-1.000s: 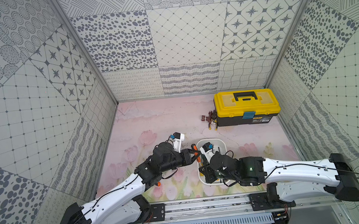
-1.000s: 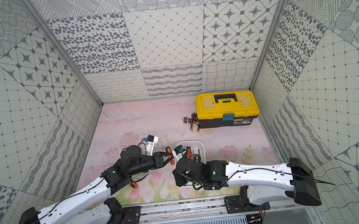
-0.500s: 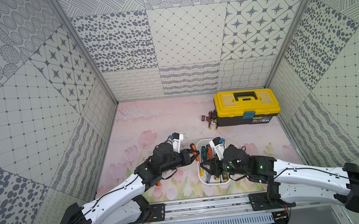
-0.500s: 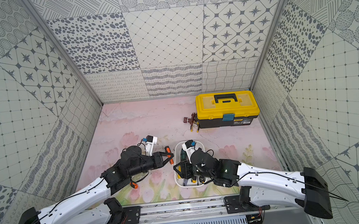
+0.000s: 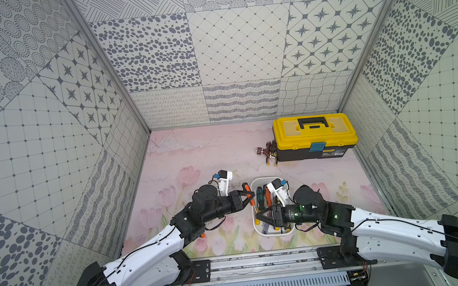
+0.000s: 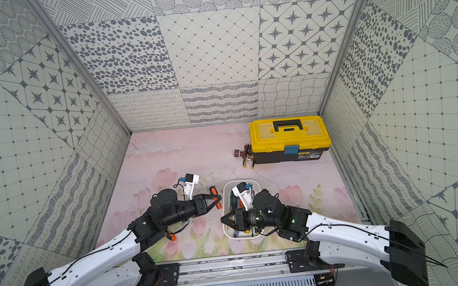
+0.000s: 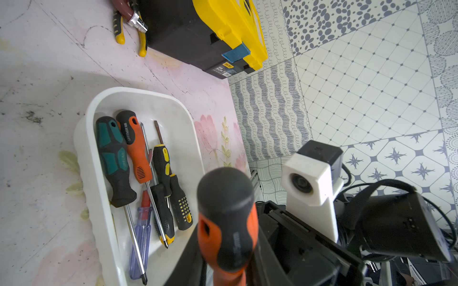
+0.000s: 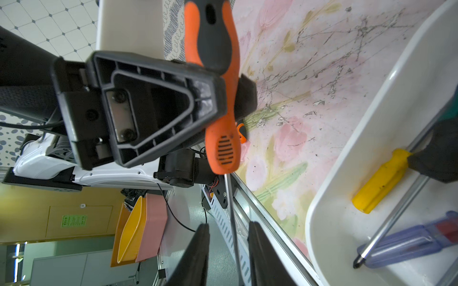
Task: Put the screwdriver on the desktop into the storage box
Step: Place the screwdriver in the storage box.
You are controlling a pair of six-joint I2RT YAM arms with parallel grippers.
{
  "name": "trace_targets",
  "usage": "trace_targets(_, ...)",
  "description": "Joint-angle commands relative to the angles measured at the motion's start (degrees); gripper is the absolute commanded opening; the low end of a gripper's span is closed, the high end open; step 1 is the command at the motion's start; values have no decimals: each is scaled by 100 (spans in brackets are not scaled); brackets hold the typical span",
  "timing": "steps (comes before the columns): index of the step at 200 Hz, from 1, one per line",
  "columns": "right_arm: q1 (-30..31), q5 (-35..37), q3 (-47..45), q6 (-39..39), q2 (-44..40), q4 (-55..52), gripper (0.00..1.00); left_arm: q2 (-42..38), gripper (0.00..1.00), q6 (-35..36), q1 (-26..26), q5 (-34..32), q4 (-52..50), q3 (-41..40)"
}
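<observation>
An orange-and-black screwdriver [image 5: 246,190] hangs just left of the white storage box [image 5: 267,178], above the pink flowered desktop [image 5: 194,159]. My left gripper [image 5: 249,198] is shut on its handle [image 7: 226,218], seen in both top views [image 6: 214,198]. The thin metal shaft points down toward the front rail. My right gripper [image 5: 258,217] reaches across the box's front end. In the right wrist view its jaws [image 8: 228,237] stand apart on either side of the shaft [image 8: 233,218], with a gap on both sides. The box rim [image 8: 371,116] lies beside them.
Several screwdrivers [image 7: 138,153] lie inside the storage box [image 7: 91,188]. A yellow-lidded black toolbox [image 5: 314,137] stands at the back right with pliers [image 5: 268,152] against its left side. A small orange thing [image 6: 171,236] lies under the left arm. Patterned walls close in three sides.
My right gripper has turned with its fingertips staying nearly in place, opened, and now straddles the screwdriver's shaft. The left arm has held the screwdriver almost still.
</observation>
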Motion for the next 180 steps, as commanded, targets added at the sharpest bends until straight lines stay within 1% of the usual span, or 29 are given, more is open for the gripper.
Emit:
trace_targets(1, -14, -73, -51, 2, 29, 341, 26, -23, 0, -117, 2, 157, 688, -34)
trace_targets(13, -28, -52, -59, 2, 11, 337, 22, -6, 0, -128, 0, 161, 705, -48)
trace_targets(36, -35, -29, -61, 4, -20, 302, 10, 18, 0, -136, 11, 143, 729, -77)
trace_targets(62, -43, 25, -52, -7, -43, 237, 1, -1, 0, -170, 11, 134, 748, -104)
trace_targets(100, -46, 115, -31, -16, -67, 145, 0, -8, 0, -161, 21, 11, 567, -89)
trace_targets(102, -47, 135, -32, -16, -78, 132, 0, -16, 2, -161, 20, -15, 537, -87)
trace_targets(106, -47, 161, -28, -22, -89, 104, 0, -14, 11, -161, 20, -60, 457, -80)
trace_targets(116, -42, 250, -3, -46, -137, -31, 0, -36, 40, -159, 20, -209, 279, -68)
trace_targets(122, -42, 344, 34, -71, -166, -183, 0, -58, 54, -161, 26, -341, 134, -58)
trace_targets(127, -44, 435, 67, -96, -188, -342, 0, -88, 64, -165, 21, -459, 4, -47)
trace_targets(133, -47, 578, 126, -123, -208, -566, 0, -136, 72, -161, 18, -607, -150, -35)
trace_targets(144, -43, 831, 225, -162, -234, -956, 0, -242, 80, -145, 20, -951, -593, 29)
trace_targets(159, -55, 1192, 227, -165, -233, -1444, 0, -397, 84, -101, 18, -1604, -1410, 198)
trace_targets(162, -55, 1268, 374, -157, -226, -1537, 0, -410, 85, -106, 20, -1741, -1630, 246)
trace_targets(173, -65, 1527, 492, -117, -183, -1905, 0, -459, 85, -245, 20, -2516, -2560, 457)
trace_targets(180, -74, 1684, 560, -82, -134, -2161, 0, -471, 85, -487, 20, -3071, -3348, 614)
